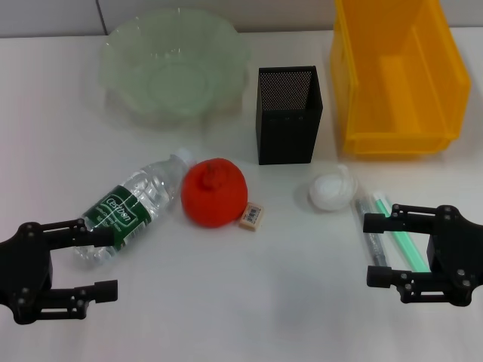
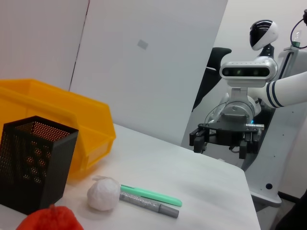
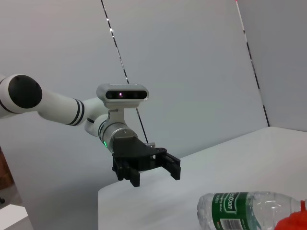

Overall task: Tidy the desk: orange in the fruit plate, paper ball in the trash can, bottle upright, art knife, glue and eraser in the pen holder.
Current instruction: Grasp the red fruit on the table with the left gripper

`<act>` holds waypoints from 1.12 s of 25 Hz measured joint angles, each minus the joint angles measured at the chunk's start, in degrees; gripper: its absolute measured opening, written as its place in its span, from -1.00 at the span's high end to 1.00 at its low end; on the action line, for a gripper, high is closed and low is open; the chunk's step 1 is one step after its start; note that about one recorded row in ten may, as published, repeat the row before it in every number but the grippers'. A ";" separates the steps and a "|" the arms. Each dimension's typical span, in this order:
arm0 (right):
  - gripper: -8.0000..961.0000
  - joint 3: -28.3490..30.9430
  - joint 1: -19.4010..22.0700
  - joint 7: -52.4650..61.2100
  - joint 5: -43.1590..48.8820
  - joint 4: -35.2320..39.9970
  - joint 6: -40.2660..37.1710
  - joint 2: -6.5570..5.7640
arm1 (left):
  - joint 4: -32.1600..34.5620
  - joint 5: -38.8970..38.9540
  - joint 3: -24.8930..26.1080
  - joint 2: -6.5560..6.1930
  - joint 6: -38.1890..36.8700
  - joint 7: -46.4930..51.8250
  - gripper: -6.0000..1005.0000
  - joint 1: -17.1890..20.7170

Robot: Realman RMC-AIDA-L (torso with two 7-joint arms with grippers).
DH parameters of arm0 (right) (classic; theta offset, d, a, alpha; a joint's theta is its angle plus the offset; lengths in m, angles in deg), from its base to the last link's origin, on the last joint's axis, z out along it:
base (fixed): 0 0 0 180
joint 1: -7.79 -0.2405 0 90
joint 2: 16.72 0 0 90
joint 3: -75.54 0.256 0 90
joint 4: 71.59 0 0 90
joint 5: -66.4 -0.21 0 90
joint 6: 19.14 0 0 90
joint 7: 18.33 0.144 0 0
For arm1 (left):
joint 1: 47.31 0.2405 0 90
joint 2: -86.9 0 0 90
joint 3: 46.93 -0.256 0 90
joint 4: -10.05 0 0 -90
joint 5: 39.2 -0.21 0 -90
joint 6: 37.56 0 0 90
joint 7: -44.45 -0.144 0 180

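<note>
Orange (image 1: 214, 192) on the bench (image 1: 226, 302), frame centre-left; both grippers low, jaws wide and empty.

Left gripper (image 1: 106, 264) lower left, near the lying bottle (image 1: 132, 207); right gripper (image 1: 377, 249) lower right over two pens (image 1: 389, 226). Eraser (image 1: 252, 216) touches the orange; paper ball (image 1: 330, 191) right of it. Fruit plate (image 1: 121, 53), pen holder (image 1: 288, 115), trash can (image 1: 355, 75) along the top.
</note>
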 joint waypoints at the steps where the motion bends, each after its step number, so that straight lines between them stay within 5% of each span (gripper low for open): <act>1: -0.53 0.00 0.00 0.00 0.00 0.00 0.00 -0.01 | 0.00 0.00 0.00 0.00 0.04 0.00 -0.50 0.09; 17: -0.53 0.57 0.43 0.00 -0.16 0.17 0.00 -0.05 | 1.28 0.10 2.93 0.00 0.01 0.02 -0.48 0.14; 22: -0.53 2.32 2.50 0.43 -0.15 0.68 0.58 -1.26 | 7.11 1.82 6.80 1.42 -0.06 2.25 -0.47 -0.45; 23: -0.53 2.64 2.91 0.45 -0.16 0.73 0.67 -1.43 | 10.10 2.29 6.95 3.01 1.16 3.26 -0.47 -1.28; 28: -0.53 4.35 5.15 0.55 -0.15 1.57 1.59 -2.22 | 11.59 2.23 6.89 5.95 5.70 3.71 -0.47 -4.35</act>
